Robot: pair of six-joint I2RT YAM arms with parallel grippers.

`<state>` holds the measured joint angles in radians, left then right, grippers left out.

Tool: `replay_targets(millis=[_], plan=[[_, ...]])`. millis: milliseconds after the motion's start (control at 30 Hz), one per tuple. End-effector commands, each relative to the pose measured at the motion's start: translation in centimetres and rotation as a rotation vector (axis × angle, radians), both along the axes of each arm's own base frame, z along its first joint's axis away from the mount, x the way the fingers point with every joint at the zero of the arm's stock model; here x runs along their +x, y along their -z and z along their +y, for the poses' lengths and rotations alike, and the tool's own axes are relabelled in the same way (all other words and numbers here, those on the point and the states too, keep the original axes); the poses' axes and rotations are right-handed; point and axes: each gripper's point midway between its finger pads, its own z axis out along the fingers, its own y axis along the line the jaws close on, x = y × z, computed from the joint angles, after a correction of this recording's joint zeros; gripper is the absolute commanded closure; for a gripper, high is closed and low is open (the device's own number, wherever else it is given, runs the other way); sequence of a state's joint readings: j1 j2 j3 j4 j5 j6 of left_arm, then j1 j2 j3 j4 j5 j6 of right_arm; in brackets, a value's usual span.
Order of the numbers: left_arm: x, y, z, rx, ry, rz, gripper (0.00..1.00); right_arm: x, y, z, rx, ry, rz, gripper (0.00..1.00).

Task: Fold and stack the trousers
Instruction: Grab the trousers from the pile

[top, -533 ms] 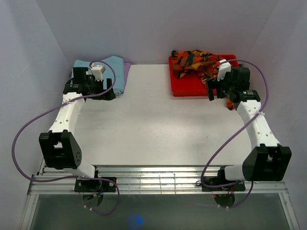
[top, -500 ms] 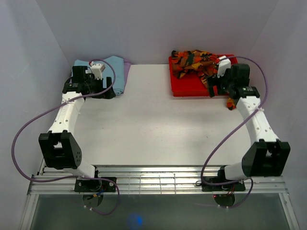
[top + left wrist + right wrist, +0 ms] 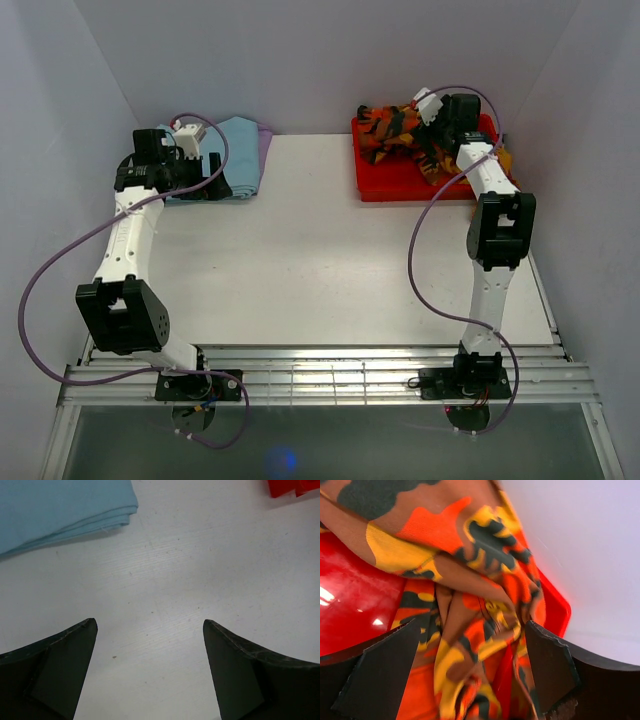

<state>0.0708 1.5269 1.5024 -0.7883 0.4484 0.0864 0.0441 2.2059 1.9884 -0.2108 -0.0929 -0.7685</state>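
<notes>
Left gripper (image 3: 149, 625): jaws spread, empty, hovering over the bare table (image 3: 320, 260) near the folded light blue cloth (image 3: 60, 510). Trousers (image 3: 395, 132): crumpled in 1 heap on the red tray (image 3: 385, 185), far right. Right gripper (image 3: 471, 625): jaws spread astride a fabric ridge, apparently not yet pinching. Progress: 0 folds made; pickup, folding and stacking remain.

white table (image 3: 330, 250), blue cloth (image 3: 238, 150), red tray (image 3: 385, 182)
</notes>
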Motion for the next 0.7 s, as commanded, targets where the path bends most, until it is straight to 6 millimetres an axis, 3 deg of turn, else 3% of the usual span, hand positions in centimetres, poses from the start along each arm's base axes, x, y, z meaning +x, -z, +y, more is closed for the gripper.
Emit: replay_targets(millis=[0,33,67,200,267,300,367,433,500,567,600,667], plan=[[-2.3,0.2,0.5,-0.005,-0.005,0.026,0.02,2.9,-2.9,2.7,-0.139,-0.141,-0.170,0.10],[-2.7,1.1,0.5,-0.007,-0.008,0.049,0.02,3.6,-3.2,3.0,-0.180,-0.159,-0.219,0.10],[-2.9,1.3,0.5,-0.008,-0.008,0.054,0.02,4.1,-1.6,3.4,-0.199,-0.167,-0.213,0.10],[-3.5,1.8,0.6,-0.003,-0.015,0.065,0.02,6.4,-0.6,5.2,-0.236,-0.182,-0.266,0.10],[-3.6,1.8,0.8,0.007,-0.016,0.062,0.02,7.7,0.4,5.4,-0.257,-0.168,-0.298,0.10],[-3.7,1.9,0.9,0.012,-0.018,0.065,0.02,8.3,-0.5,5.1,-0.275,-0.137,-0.334,0.10],[-3.7,1.7,1.1,0.025,-0.023,0.063,0.02,9.2,0.3,5.0,-0.313,-0.135,-0.358,0.10],[-3.7,1.7,1.2,0.032,-0.025,0.066,0.02,9.7,-0.3,4.9,-0.336,-0.127,-0.409,0.09],[-3.7,1.5,1.3,0.034,-0.023,0.064,0.02,10.0,0.3,4.9,-0.379,-0.143,-0.422,0.02],[-3.4,1.5,1.2,0.031,-0.019,0.070,0.02,10.1,0.6,4.8,-0.396,-0.147,-0.427,0.17],[-3.3,1.3,1.2,0.029,-0.019,0.067,0.02,10.1,0.2,4.7,-0.395,-0.136,-0.438,0.45],[-3.1,1.3,1.1,0.023,-0.013,0.070,0.02,10.0,-1.1,4.7,-0.374,-0.120,-0.463,0.71]])
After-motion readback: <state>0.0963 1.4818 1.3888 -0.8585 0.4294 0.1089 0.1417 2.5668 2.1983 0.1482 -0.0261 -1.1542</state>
